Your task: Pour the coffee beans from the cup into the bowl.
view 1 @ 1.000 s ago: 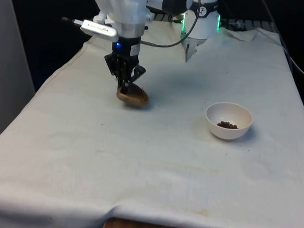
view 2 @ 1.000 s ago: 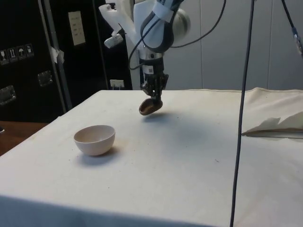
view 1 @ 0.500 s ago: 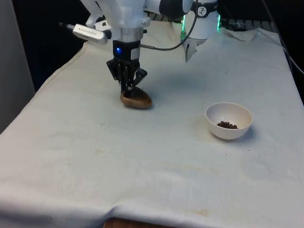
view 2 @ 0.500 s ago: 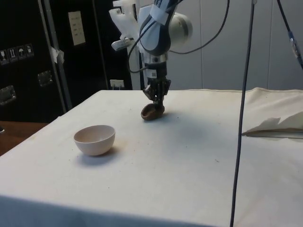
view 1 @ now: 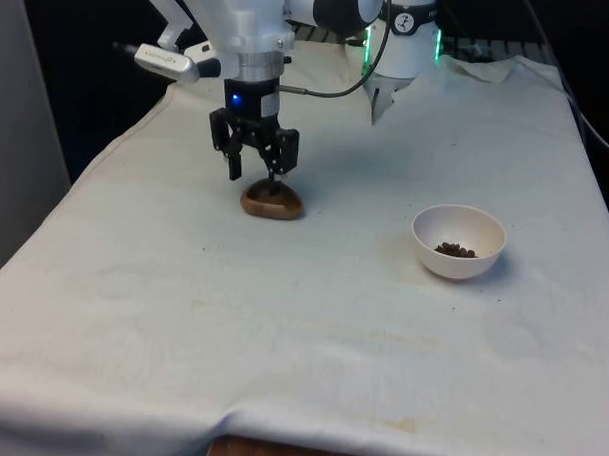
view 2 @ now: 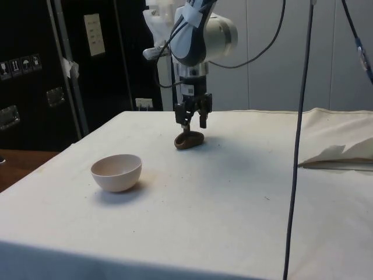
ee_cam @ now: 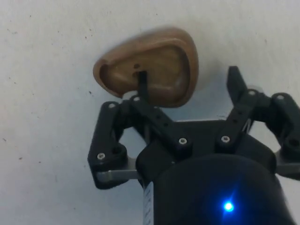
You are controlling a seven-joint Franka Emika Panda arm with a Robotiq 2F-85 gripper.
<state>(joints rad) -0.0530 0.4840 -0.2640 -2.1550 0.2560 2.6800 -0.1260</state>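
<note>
Now the tool [view 1: 255, 173], fingers apart, hangs over a smooth, rounded wooden cup [view 1: 271, 201] on cloth.

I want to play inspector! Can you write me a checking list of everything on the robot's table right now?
Surface: white cloth over the table, a few faint stains and dark specks.
Job's things: brown wooden cup sits on the cloth, looks empty in the wrist view. White bowl stands apart, toward the front view's right, with coffee beans inside.
Clutter: nothing seen.
End effector: end effector open just above the cup, one finger inside its hollow, one outside the rim.
Cables: black cable hangs in front in the side view.
Surroundings: dark cabinets behind.
</note>
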